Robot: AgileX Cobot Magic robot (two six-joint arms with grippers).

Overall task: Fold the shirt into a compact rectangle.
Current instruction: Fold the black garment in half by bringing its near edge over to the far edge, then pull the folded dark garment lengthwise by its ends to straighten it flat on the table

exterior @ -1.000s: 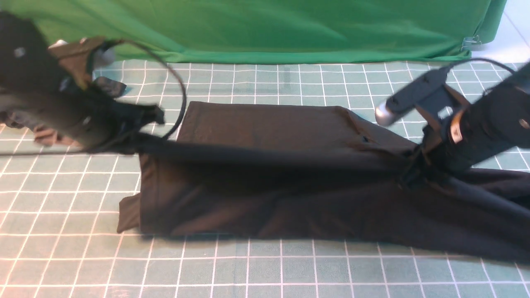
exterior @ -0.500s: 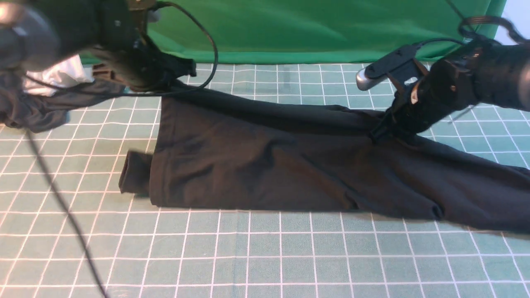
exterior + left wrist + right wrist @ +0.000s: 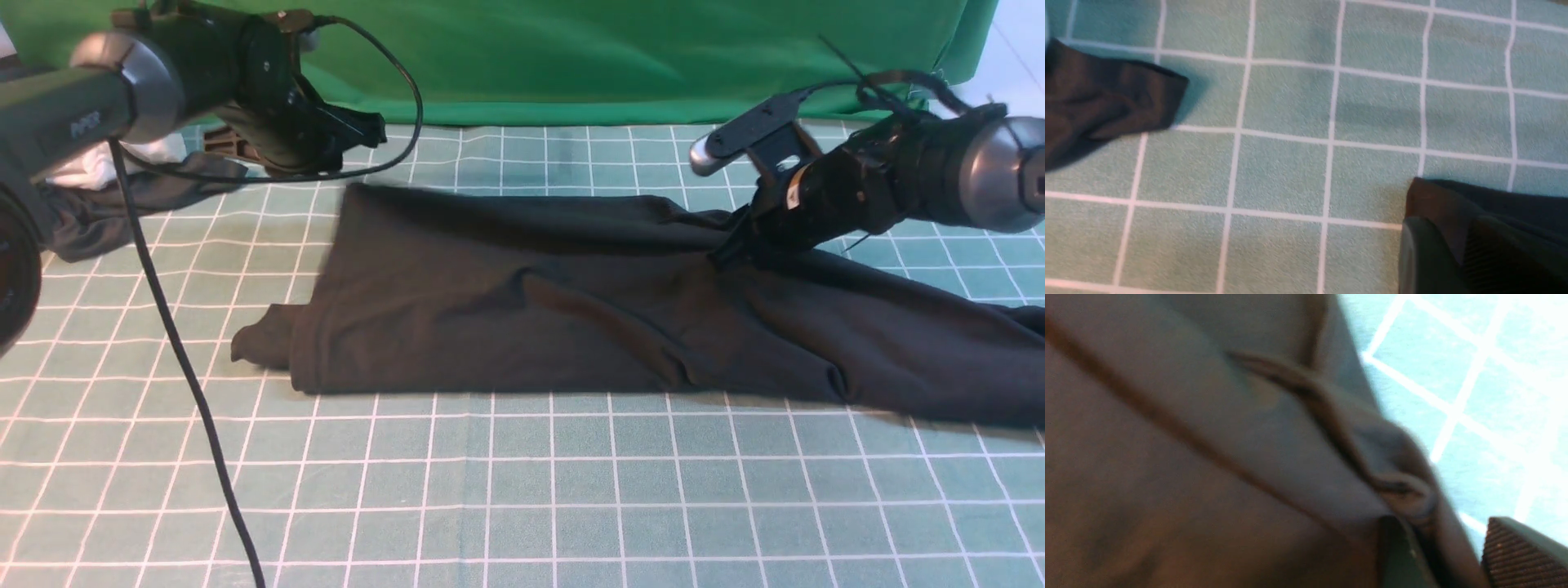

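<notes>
Nearest the robot, the teal table mat ruled with white grid lines (image 3: 522, 506) is crossed on its left side by a thin black cable (image 3: 189, 384) that climbs toward the left arm. Past that, across the middle of the mat, lies the large black short-sleeved T-shirt (image 3: 522, 310), folded lengthwise into a long band that runs from left of centre out to the right edge of the front view. A sleeve end (image 3: 260, 341) pokes out at its near left corner. The left half of the band is fairly smooth and the right half is rumpled into long ridges. On the shirt's far edge, right of centre, the right gripper (image 3: 725, 250) is down against the cloth. The right wrist view shows its fingers (image 3: 1515, 555) spread, with a raised fold of the shirt between them and a sliver of mat visible beside the ribbed pad, so nothing is pinched. Farther left, the left gripper (image 3: 371, 131) hangs above the mat just beyond the shirt's far left corner and is clear of the cloth. In the left wrist view its fingers (image 3: 1423, 257) stand slightly parted over that corner and grip nothing. At the far left a smaller crumpled dark grey garment (image 3: 122, 204) lies near the shirt but apart from it, with a small white cloth (image 3: 90, 167) touching its far side. Behind everything a green fabric backdrop (image 3: 571, 57) drapes down to the far edge of the mat.
</notes>
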